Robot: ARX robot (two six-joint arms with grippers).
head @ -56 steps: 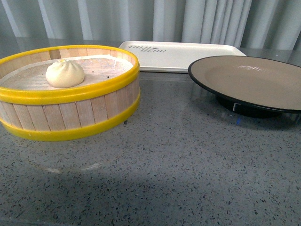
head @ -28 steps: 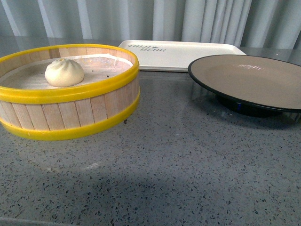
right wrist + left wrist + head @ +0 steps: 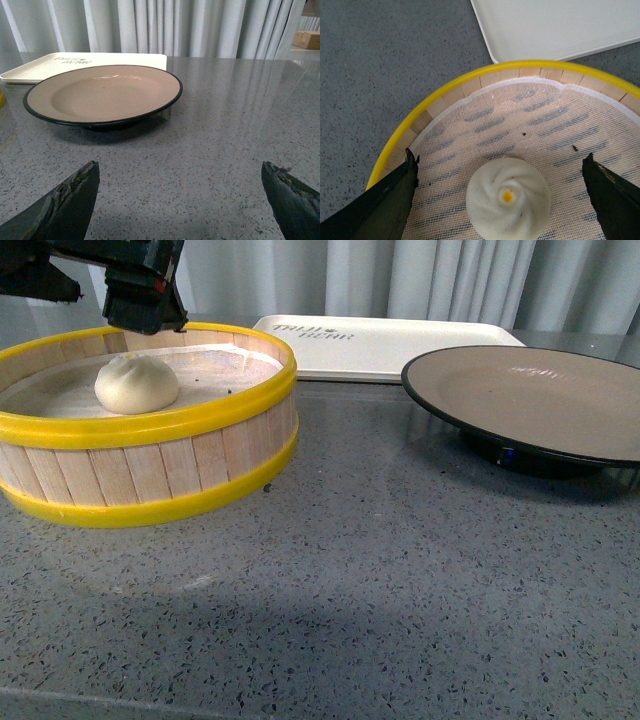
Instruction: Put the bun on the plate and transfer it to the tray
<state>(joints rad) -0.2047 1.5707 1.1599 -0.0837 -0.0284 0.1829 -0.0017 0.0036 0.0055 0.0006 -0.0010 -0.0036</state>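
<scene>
The bun [image 3: 136, 383] lies on the mesh liner inside the yellow-rimmed wooden steamer basket [image 3: 150, 470] at the left. My left gripper [image 3: 140, 285] hangs over the basket's far side, open and empty. In the left wrist view its open jaws [image 3: 500, 157] stand wide to either side of the bun [image 3: 508, 201], above it and apart from it. The plate [image 3: 540, 400] stands empty at the right, and the tray [image 3: 400, 345] lies empty behind, between basket and plate. My right gripper [image 3: 180, 167] is open and empty over bare table, short of the plate [image 3: 105, 92].
The table is grey speckled stone. Curtains hang behind it. The tray also shows in the left wrist view [image 3: 560, 25], just past the basket rim [image 3: 445, 95], and in the right wrist view [image 3: 50, 65]. A wooden block [image 3: 306, 39] lies far off at the right.
My left gripper has come into the front view, over the basket's far side above the bun. The bun, plate and tray have not moved.
</scene>
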